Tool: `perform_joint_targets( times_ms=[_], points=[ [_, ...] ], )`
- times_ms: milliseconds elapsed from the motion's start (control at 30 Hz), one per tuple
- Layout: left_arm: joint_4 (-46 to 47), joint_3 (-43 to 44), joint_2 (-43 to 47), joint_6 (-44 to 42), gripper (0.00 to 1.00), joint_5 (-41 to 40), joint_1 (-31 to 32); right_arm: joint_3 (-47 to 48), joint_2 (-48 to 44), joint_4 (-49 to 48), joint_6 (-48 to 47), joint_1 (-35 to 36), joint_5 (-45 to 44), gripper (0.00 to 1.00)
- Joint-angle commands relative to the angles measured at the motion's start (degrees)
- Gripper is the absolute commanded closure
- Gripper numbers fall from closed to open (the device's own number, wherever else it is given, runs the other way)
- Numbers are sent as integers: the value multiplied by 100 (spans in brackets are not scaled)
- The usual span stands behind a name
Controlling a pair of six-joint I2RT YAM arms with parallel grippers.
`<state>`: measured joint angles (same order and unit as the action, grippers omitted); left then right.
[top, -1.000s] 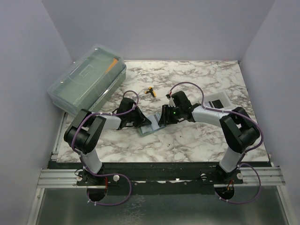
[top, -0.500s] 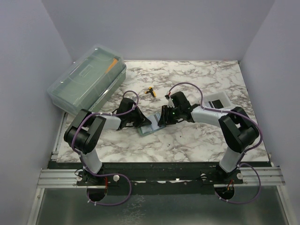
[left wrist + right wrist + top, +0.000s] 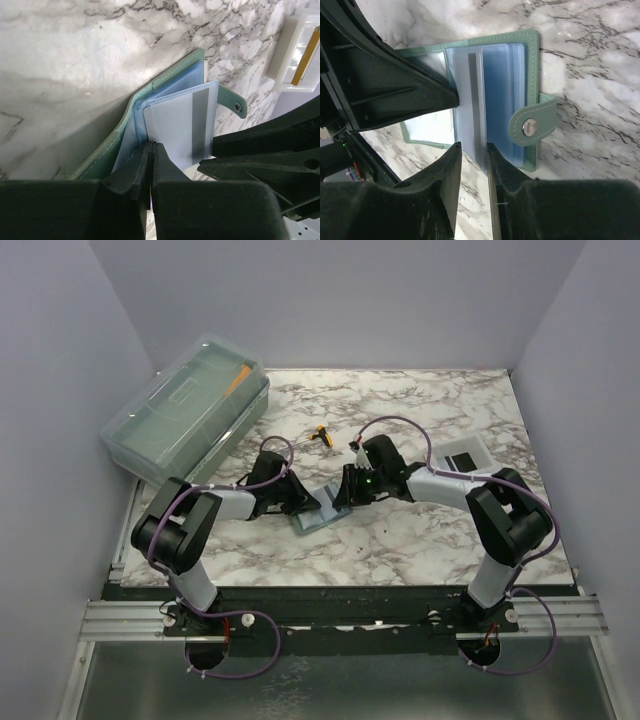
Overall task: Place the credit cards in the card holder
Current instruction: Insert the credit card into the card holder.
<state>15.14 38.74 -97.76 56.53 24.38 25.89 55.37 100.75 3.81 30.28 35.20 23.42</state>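
The sage-green card holder (image 3: pixel 318 521) lies open on the marble between my two arms, its clear bluish pockets (image 3: pixel 502 95) facing up and its snap tab (image 3: pixel 534 126) to one side. A pale credit card with a dark stripe (image 3: pixel 182 125) lies on the pocket leaves, partly inside one. My left gripper (image 3: pixel 151 146) is shut, pinching the edge of a clear pocket leaf beside that card. The right gripper (image 3: pixel 474 150) has its jaws a narrow gap apart, one on each side of the credit card's (image 3: pixel 470 105) near end.
A white shallow tray (image 3: pixel 463 458) sits at the right and holds something yellow in the left wrist view (image 3: pixel 295 50). A big translucent lidded box (image 3: pixel 185 415) stands at the back left. A small yellow-and-black item (image 3: pixel 320 435) lies behind the wallet.
My right gripper's jaws have drawn closer together around the card's end. The left arm has shifted slightly left, and the wallet has barely moved.
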Motion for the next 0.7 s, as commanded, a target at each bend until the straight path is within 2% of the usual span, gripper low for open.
perform_joint_targets(
  times_ms=[0, 267, 367, 433, 567, 600, 667],
  points=[
    [-783, -167, 442, -116, 87, -214, 21, -18, -75, -589, 196, 65, 367, 70],
    [-1488, -223, 1739, -117, 67, -333, -92, 116, 125, -900, 428, 133, 820, 67],
    [-2071, -258, 2472, -150, 61, -420, -287, 318, 170, -723, 483, 390, 710, 66],
    [-2534, -230, 3117, -221, 54, -588, -461, 462, 214, -688, 607, 713, 722, 64],
    [-3526, 226, 4047, -591, 38, -1016, -661, 450, 38, -1232, 1086, 1014, 1554, 61],
    [-3648, 362, 4150, -670, 35, -1024, -679, 369, -234, -1185, 1051, 975, 1470, 60],
    [-3802, 658, 4190, -816, 28, -861, -677, 388, -862, -334, 604, 822, 686, 49]
  ],
)
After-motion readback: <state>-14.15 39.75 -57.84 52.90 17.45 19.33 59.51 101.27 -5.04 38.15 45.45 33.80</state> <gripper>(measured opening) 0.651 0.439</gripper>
